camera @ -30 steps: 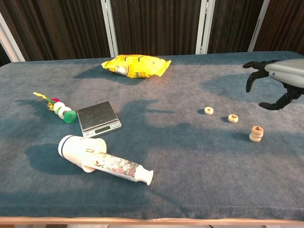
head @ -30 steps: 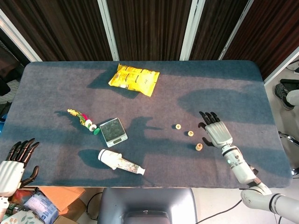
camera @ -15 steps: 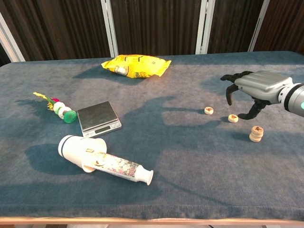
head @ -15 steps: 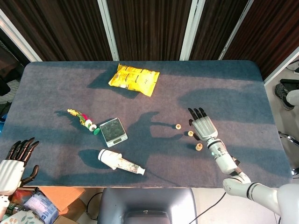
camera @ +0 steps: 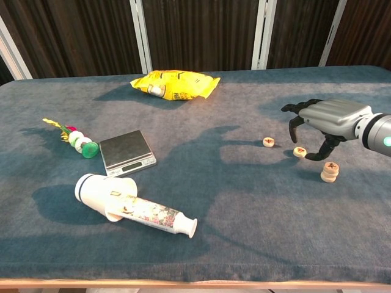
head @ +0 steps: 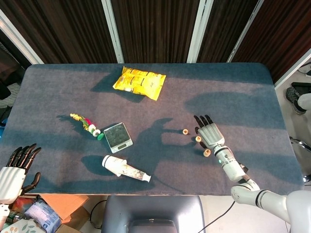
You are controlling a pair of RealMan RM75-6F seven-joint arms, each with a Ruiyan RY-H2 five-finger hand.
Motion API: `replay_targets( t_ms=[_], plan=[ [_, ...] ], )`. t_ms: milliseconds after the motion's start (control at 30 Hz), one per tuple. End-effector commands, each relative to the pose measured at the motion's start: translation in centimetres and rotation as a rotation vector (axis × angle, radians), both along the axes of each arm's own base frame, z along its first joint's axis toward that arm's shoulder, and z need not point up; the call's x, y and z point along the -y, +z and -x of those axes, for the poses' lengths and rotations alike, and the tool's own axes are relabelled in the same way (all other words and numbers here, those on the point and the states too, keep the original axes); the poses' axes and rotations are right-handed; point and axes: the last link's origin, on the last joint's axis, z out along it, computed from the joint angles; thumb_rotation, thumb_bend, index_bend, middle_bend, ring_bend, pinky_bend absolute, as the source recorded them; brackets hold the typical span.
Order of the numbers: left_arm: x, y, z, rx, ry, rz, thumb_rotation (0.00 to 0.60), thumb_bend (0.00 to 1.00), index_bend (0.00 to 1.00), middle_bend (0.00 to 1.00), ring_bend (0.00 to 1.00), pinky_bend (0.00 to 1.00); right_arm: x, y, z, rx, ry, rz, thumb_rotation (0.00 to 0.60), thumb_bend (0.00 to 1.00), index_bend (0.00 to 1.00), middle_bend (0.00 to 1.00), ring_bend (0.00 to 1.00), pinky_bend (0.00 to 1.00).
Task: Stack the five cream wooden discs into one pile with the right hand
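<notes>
Over a single cream disc (camera: 299, 152), the right hand (camera: 327, 117) is seen, fingers spread and curved, nothing held. A short pile (camera: 330, 171) stands beside; its disc count cannot be told.

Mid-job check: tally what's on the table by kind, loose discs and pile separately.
Loose discs: 2
Disc pile: 1
Snack bag: 1
Scale: 1
Cup: 1
Tube: 1
Bead string: 1
Total: 8
</notes>
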Motion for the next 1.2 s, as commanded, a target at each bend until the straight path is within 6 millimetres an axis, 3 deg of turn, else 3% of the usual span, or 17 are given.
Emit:
replay_targets(
  t_ms=[33,900,1200],
  plan=[
    [0.0,0.0,0.0,-0.001,0.001,-0.001,0.6,0.5,0.0,0.0,0.0,0.0,0.1,-0.3,-0.1,-0.002,-0.001,-0.004,0.6,0.4,0.55,0.03,0.0,0.0],
    [0.3,0.3,0.0,0.007,-0.01,-0.011,0.6,0.5,0.0,0.0,0.0,0.0,0.1,-0.5,0.0,-0.028,-0.012,0.002,0.6,0.49,0.7,0.07,0.0,0.0],
    [0.2,0.3,-0.1,0.006,-0.013,-0.014,0.6,0.5,0.0,0.0,0.0,0.0,-2.5,1.8,-2.0,0.137,0.059,0.005,0.6,0.49,0.7,0.08,0.0,0.0]
  ],
)
